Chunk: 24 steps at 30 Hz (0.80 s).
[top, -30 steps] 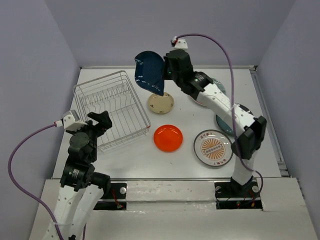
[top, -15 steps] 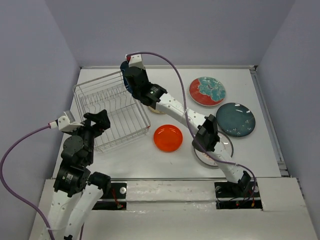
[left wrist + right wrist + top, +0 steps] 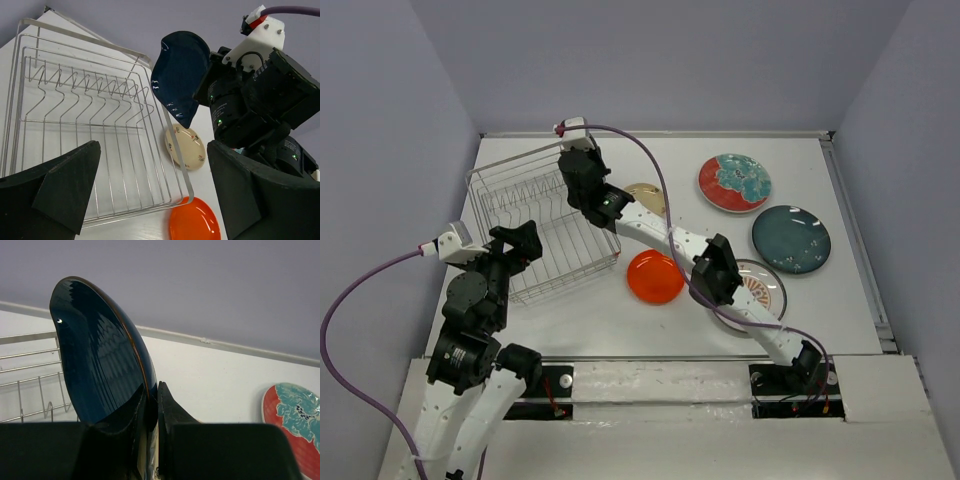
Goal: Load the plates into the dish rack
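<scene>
The right claw (image 3: 153, 402) is clamped on the lower rim of the blue plate (image 3: 100, 365). Its two fingers pinch the edge from either side, so the leaf-shaped dish stands on edge with its tip downward. In the left wrist view the plate hangs in the air at the far right corner of the rack (image 3: 85, 125), above the wire rim rather than down among the tines — whether it touches the rail cannot be told. From above, the right arm (image 3: 660, 235) reaches diagonally across the tabletop (image 3: 620, 320) to that corner, and the plate is mostly hidden under the wrist. The left claw (image 3: 152, 170) hovers low at the rack's near side, jaws spread wide with nothing between them. The other plates lie flat on the tabletop to the right of the rack. The cream plate (image 3: 648, 192) is just beside the far right corner and partly under the arm. The orange plate (image 3: 655, 277) lies near the rack's near right corner. The floral plate (image 3: 734, 183) and teal plate (image 3: 791, 239) are well off to the right, and the emblem plate (image 3: 760, 290) sits nearer the bases — partly covered by the arm's elbow.
</scene>
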Motion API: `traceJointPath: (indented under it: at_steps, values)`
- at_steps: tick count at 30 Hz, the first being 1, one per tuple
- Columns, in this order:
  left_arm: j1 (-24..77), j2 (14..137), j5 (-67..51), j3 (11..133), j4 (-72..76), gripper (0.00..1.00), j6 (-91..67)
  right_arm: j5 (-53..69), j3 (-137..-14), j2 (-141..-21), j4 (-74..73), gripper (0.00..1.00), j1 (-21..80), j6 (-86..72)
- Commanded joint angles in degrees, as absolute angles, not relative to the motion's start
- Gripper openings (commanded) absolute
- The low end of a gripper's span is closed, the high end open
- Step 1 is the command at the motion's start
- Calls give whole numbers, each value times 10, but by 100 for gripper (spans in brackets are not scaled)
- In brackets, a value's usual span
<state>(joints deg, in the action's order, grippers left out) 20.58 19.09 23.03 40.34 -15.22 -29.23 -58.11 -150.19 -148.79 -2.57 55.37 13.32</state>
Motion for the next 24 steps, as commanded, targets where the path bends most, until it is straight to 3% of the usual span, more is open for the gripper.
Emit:
traceJointPath:
  at_steps: [1,24]
  values:
    - [209,188,247,417,-136,99,-294,-611,-1543,-1480,98,7,555,139]
    - [211,185,245,417,-138,99,-300,-606,-1550,-1528,103,7,571,99]
